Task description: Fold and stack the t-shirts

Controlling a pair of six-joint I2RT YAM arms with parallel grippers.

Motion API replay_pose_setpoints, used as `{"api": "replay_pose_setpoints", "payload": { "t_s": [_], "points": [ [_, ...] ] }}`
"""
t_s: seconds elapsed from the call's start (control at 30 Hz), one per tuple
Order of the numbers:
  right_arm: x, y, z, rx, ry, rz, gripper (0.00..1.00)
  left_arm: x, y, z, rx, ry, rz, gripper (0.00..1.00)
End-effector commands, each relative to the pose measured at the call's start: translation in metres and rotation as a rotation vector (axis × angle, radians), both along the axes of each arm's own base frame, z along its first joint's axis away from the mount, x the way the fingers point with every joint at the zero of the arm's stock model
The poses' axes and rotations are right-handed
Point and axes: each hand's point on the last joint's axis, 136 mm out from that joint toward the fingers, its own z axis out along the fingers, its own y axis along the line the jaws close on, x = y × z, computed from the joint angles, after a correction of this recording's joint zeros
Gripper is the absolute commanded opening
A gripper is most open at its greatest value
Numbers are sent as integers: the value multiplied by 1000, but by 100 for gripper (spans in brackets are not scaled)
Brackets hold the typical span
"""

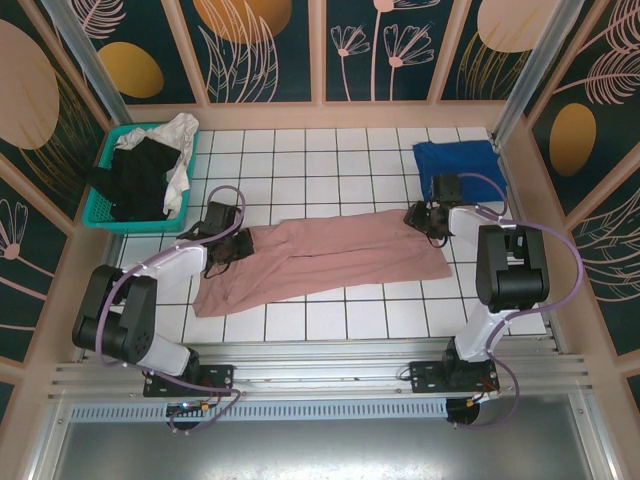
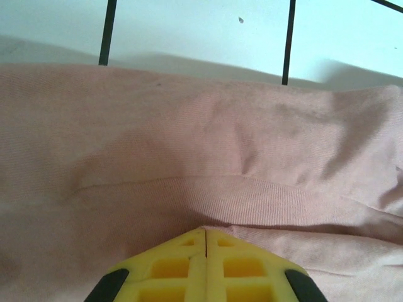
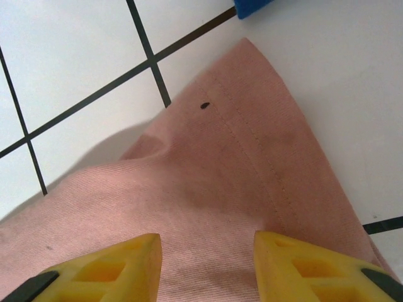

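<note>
Left claw (image 2: 206, 231), fingers pressed together, noses into the pink tee (image 1: 330, 258), which is spread long across mid-frame on the tiled worktop (image 1: 330, 160); whether cloth is pinched cannot be told. Right claw (image 3: 208, 238) stands apart over the tee's right corner. Blue tee (image 1: 455, 160) lies upper right, basket (image 1: 128, 226) upper left.

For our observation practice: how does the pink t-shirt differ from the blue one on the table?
The pink t-shirt lies stretched out long across the middle of the table; the blue t-shirt lies folded in a neat rectangle at the far right corner. The pink t-shirt covers many more tiles than the blue t-shirt. Both are soft cloth lying on the table.
</note>
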Motion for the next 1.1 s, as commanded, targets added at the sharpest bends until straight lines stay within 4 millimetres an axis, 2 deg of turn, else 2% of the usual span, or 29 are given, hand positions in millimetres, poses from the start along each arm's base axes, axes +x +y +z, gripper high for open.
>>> {"api": "replay_pose_setpoints", "payload": {
  "t_s": [0.0, 0.17, 0.33, 0.47, 0.67, 0.73, 0.8, 0.83, 0.93, 1.0, 1.07],
  "points": [
    [0, -3, 13, 10, -41, -1, 43, -7, -10, 30, -23, -26, -38, 0],
    [-1, -3, 20, 7, -54, -2, 43, -45, -31, 50, -60, -18, -75, 0],
    [2, -4, 22, 8, -59, -2, 43, -78, -69, 50, -157, 3, -136, 0],
    [5, 2, 25, 22, -67, 12, 43, -90, -94, 50, -195, 19, -191, 0],
    [3, 4, 29, 21, -81, 20, 43, -110, -108, 38, -225, 72, -248, 0],
    [2, 4, 27, 23, -77, 23, 43, -115, -115, 32, -256, 87, -272, 9],
    [2, 6, 29, 23, -80, 27, 43, -118, -123, 33, -311, 85, -296, 24],
    [1, 7, 29, 23, -82, 30, 43, -119, -130, 36, -350, 74, -314, 33],
    [0, 13, 36, 29, -95, 40, 43, -116, -141, 48, -425, 32, -346, 49],
    [0, 23, 44, 32, -117, 62, 43, -108, -141, 56, -409, 1, -337, 54],
    [-2, 36, 52, 20, -138, 86, 43, -94, -131, 58, -348, -31, -287, 60]
  ]
}}
